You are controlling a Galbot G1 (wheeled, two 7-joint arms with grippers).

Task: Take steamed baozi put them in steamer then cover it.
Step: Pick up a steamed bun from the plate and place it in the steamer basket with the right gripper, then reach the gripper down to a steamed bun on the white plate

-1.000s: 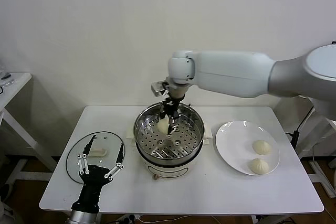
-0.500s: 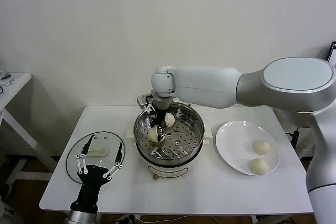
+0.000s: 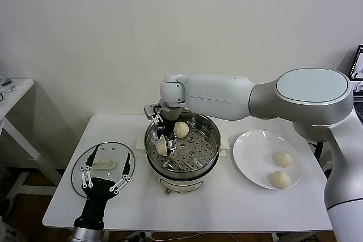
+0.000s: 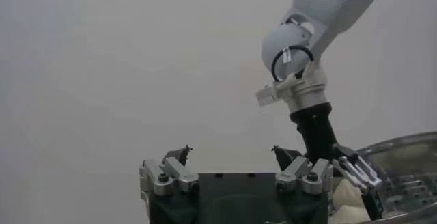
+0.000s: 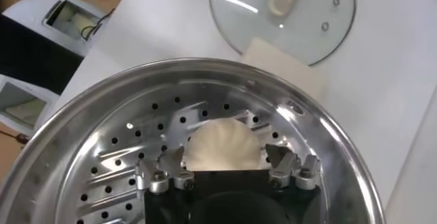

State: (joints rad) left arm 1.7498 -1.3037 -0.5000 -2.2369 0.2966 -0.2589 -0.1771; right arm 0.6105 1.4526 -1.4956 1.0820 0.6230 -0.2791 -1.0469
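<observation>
The steamer [image 3: 212, 140] stands mid-table with two baozi inside. One baozi [image 3: 181, 130] lies at the back of the tray. The other baozi [image 3: 161, 148] rests on the perforated tray at the left, directly under my right gripper [image 3: 168, 140]. In the right wrist view this baozi [image 5: 223, 147] lies between the spread jaws of the right gripper [image 5: 225, 160], which is open. The cover [image 3: 79, 168] lies flat on the table at the left, and my left gripper [image 3: 105, 171] hangs open over its near edge, holding nothing.
A white plate [image 3: 249, 151] to the right of the steamer carries two more baozi [image 3: 282, 158] [image 3: 279, 179]. My right arm reaches across from the right over the steamer's back rim. A small side table [image 3: 14, 92] stands at far left.
My right gripper carried the baozi leftward and down onto the tray, then opened and let it go. The left gripper stayed over the cover.
</observation>
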